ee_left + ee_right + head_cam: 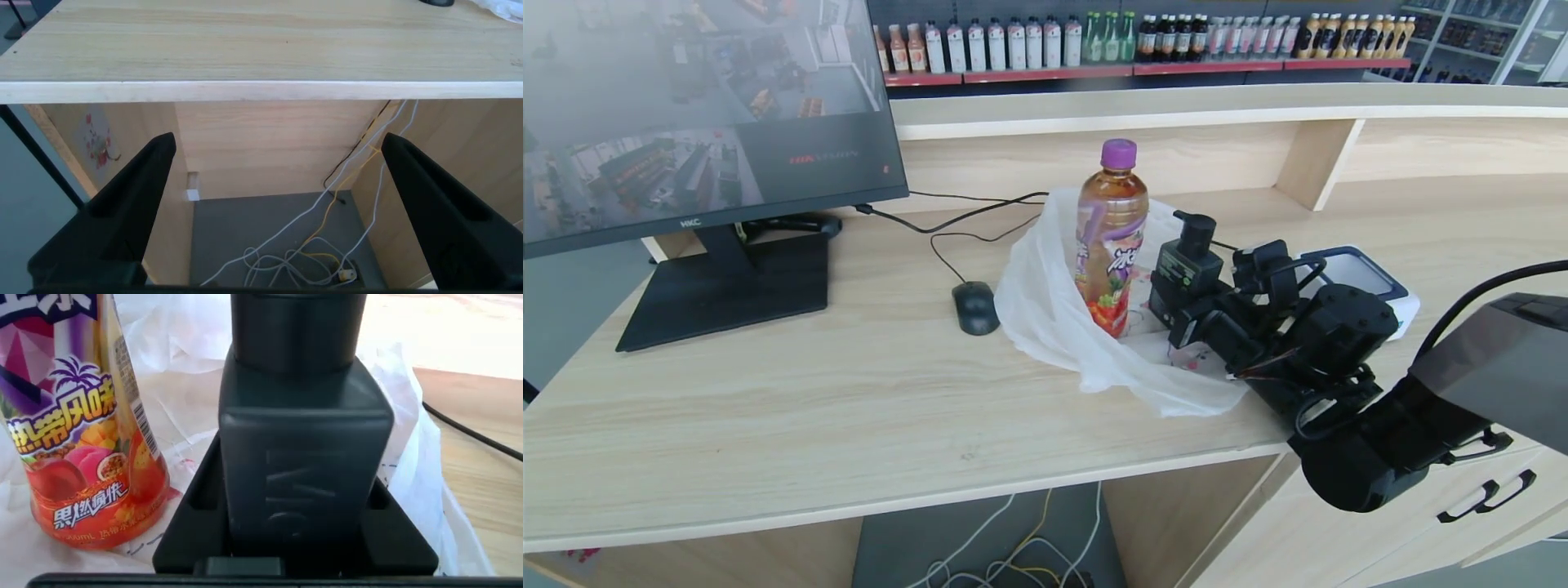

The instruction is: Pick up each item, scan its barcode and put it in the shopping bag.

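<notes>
- Even, bright shop light falls from overhead on the pale counter (849, 392); shadows stay soft, with a faint one under the mouse (975, 308).
- A milky reflection veils the monitor (686, 106) screen.
- Light passes through the bottle (1112, 237), glowing amber at its shoulder, and through the thin shopping bag (1045, 318), near white in the right wrist view.
- Wide-angle bend bows the counter's front edge and the raised ledge (1176, 114).
- Under the counter, the recess (245, 147) sits in shade; the left gripper (278, 143), fingers spread, reads as dark silhouette.
- The black housing (302, 482) carries a dull sheen.

Upright bottle (1112, 237) fills bag (1045, 318) opening; mouse (975, 308) beside.
</notes>
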Controlling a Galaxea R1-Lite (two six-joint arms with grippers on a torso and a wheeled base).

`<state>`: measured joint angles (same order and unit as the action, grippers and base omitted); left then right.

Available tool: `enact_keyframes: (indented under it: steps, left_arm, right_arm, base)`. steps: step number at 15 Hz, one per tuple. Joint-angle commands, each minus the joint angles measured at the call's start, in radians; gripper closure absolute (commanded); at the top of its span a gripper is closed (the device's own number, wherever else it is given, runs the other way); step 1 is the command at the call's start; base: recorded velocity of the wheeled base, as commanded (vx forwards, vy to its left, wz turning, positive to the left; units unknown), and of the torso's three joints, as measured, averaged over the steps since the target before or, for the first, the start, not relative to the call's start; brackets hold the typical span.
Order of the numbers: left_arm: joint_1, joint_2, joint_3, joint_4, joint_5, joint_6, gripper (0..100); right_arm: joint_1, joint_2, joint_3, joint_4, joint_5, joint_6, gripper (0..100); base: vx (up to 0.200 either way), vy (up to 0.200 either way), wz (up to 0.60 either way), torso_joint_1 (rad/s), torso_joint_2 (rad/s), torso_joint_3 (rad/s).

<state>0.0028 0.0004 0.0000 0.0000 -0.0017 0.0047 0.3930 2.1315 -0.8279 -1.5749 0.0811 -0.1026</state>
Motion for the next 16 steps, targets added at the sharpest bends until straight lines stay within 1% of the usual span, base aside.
enact_keyframes:
  steps: [1,16]
  left_arm:
    - [0.0,0.0,0.0,0.0,0.0,0.0,0]
    - [0.0,0.0,0.0,0.0,0.0,0.0,0]
  right_arm:
    - [0.001,0.016,0.0,0.004,0.0,0.0,100]
    - [0.004,0.021,-0.008,0.004,0.0,0.0,100]
  base:
    - [0.0,0.0,0.0,0.0,0.0,0.0]
    - [0.0,0.0,0.0,0.0,0.0,0.0]
